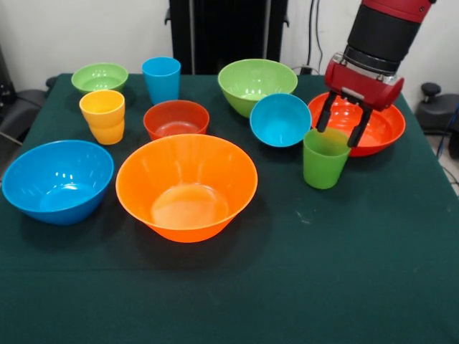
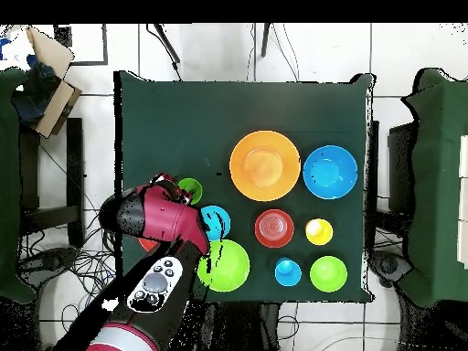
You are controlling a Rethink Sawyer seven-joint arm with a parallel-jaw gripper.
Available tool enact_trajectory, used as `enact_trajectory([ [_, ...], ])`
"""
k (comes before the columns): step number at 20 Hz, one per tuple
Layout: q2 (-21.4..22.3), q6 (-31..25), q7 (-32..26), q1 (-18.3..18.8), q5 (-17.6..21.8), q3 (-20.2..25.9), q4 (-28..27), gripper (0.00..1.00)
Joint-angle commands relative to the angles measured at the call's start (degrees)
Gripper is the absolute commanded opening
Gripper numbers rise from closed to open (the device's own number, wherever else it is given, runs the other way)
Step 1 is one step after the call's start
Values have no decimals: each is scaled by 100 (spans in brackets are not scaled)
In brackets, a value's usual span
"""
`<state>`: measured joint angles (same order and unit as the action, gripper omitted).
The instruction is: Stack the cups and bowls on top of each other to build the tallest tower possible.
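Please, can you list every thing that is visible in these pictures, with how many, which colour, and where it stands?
Cups: 3. Green cup directly under the tool; blue cup at the back; yellow-orange cup left of the small red bowl.
Bowls: 7, the small blue one leaning against the green one behind it, nothing stacked. Large orange bowl front centre; large blue bowl front left; small red bowl behind the orange one; small blue bowl, centre right; green bowl behind it; small green bowl back left; shallow red-orange bowl at right, behind the green cup.
Table: 1, dark green cloth.
Tool: 1, red and black, open, fingers over the green cup's rim.
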<state>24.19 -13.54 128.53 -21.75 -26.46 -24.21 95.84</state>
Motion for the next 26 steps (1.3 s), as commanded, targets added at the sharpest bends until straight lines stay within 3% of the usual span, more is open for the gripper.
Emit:
enact_trajectory([
  [1, -279, -373, 877, 135, -63, 608, -112, 100],
  [9, -152, 194, 813, 516, -60, 1224, 170, 100],
  [26, -145, 214, 945, 612, -66, 1408, 264, 100],
])
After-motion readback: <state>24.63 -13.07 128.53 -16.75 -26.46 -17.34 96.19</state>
